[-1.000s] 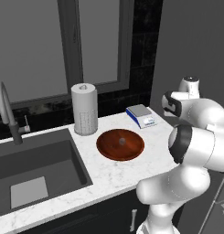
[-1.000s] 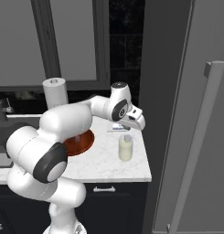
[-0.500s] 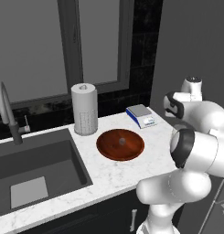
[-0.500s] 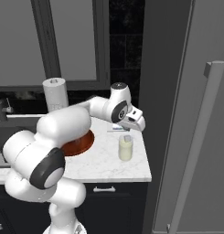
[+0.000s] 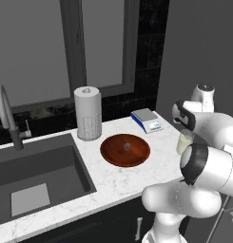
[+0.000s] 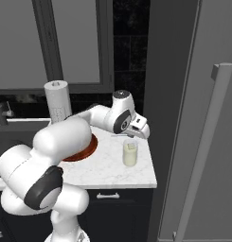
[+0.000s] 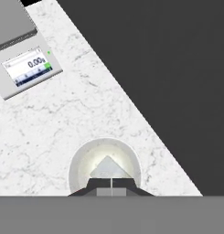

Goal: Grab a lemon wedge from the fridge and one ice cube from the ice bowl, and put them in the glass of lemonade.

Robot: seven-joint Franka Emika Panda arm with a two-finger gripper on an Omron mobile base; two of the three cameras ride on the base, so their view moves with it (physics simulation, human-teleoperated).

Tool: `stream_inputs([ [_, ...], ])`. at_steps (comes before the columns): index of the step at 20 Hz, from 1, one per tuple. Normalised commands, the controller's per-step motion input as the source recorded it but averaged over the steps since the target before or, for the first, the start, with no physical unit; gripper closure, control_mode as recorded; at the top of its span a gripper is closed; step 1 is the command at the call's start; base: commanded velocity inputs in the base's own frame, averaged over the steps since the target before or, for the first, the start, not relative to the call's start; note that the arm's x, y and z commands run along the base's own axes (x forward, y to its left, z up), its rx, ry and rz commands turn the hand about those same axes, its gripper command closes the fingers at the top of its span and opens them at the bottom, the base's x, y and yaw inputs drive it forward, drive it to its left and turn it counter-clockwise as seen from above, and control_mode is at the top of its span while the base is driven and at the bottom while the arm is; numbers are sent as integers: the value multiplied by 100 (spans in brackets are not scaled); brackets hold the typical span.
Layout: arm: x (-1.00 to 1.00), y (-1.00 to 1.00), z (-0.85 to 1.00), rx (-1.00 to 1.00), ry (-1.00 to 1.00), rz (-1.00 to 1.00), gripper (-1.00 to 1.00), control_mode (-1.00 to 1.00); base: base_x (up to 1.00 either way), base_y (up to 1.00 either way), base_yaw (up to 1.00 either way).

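The glass of lemonade (image 6: 130,153) stands near the counter's right end, next to the shut fridge (image 6: 193,118). My gripper (image 6: 132,135) hangs just above the glass's rim with its jaws shut. In the hand view the gripper (image 7: 111,185) points straight down into the glass (image 7: 83,160). A pale grey ice cube (image 7: 109,168) shows inside the rim, on the liquid, just beyond the tips. The ice bowl (image 5: 125,150) sits to the glass's left with a small pale piece at its middle. The lemon wedge is out of view.
A small digital scale (image 5: 146,120) sits behind the glass by the wall. A white paper-towel cylinder (image 5: 88,114) stands behind the bowl. The dark sink (image 5: 32,175) and its faucet (image 5: 6,114) take up the counter's left. The fridge's bar handle (image 6: 202,146) is close on the right.
The arm's elbow has shifted slightly; the hand stays above the glass with its jaws shut.
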Motion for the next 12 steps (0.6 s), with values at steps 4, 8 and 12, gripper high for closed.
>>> stream_inputs([
  [4, 0, 0, 3, 0, 0, 0, 100, -100, 0, 0, 0],
  [8, 0, 0, 6, 0, -3, 0, 100, -100, 0, 0, 0],
  [12, -8, 0, 25, -3, -3, 0, -100, -100, 0, 0, 0],
])
